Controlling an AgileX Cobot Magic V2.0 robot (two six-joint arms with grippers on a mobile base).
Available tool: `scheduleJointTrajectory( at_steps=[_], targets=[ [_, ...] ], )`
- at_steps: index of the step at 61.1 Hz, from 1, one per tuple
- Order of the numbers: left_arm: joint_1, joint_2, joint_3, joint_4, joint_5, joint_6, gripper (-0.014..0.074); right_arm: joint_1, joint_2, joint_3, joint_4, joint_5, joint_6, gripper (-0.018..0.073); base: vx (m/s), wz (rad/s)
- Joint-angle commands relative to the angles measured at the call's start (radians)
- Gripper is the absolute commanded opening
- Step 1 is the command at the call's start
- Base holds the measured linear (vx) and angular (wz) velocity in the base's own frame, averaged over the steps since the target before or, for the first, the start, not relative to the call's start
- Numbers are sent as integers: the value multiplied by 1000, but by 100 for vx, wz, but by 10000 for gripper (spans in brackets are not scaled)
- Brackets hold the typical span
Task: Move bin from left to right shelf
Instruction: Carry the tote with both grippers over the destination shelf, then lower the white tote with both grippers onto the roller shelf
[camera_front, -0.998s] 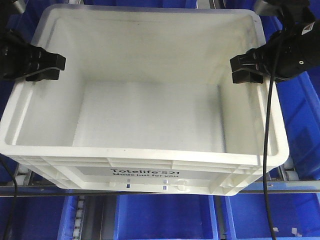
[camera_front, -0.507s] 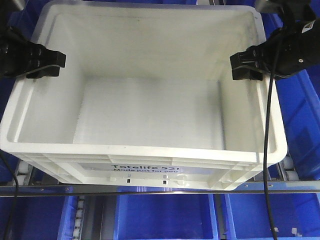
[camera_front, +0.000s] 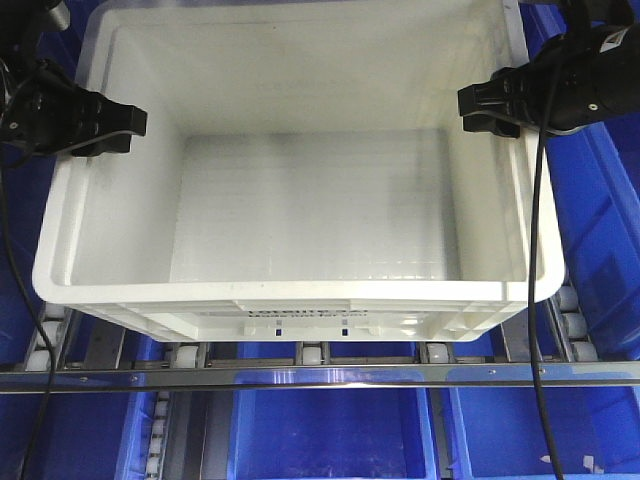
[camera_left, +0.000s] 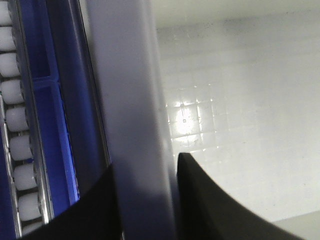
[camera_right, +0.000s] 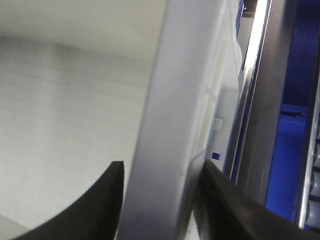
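Roller rack (camera_front: 320, 372) beneath white bin (camera_front: 300, 292), blue bins (camera_front: 330, 430) below. Left gripper (camera_front: 112, 128) clamped on bin's left rim; right gripper (camera_front: 482, 108) clamped on its right rim.

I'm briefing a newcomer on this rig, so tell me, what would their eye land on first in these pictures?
The large empty white bin fills the middle of the front view, above the shelf rollers. The black left hand and right hand clamp its opposite side walls, with a finger on each side of the rim in both wrist views. Blue bins surround it.
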Motion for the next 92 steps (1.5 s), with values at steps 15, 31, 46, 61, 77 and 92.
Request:
scheduleJointTrajectory(
  at_steps=[15, 31, 46, 61, 77, 92],
  targets=[
    [-5, 8, -42, -22, -130, 17, -8, -1, 32, -38, 18, -153, -35, -4, 0, 0],
    [-5, 44, -42, -16, -191, 17, -8, -1, 75, -38, 17, -189, -51, -4, 0, 0],
    [-5, 75, -42, -16, -179, 17, -8, -1, 93, -38, 9, -237, -83, -4, 0, 0],
    [-6, 79, -42, -43, -176, 17, -8, -9, 94, -38, -7, -298, -104, -4, 0, 0],
    [-7, 98, -42, -94, -176, 47, -8, -20, 94, -38, -65, -311, -96, -4, 0, 0],
    [-7, 97, -42, -94, -176, 47, -8, -20, 94, -38, -61, -307, -96, -4, 0, 0]
  ],
)
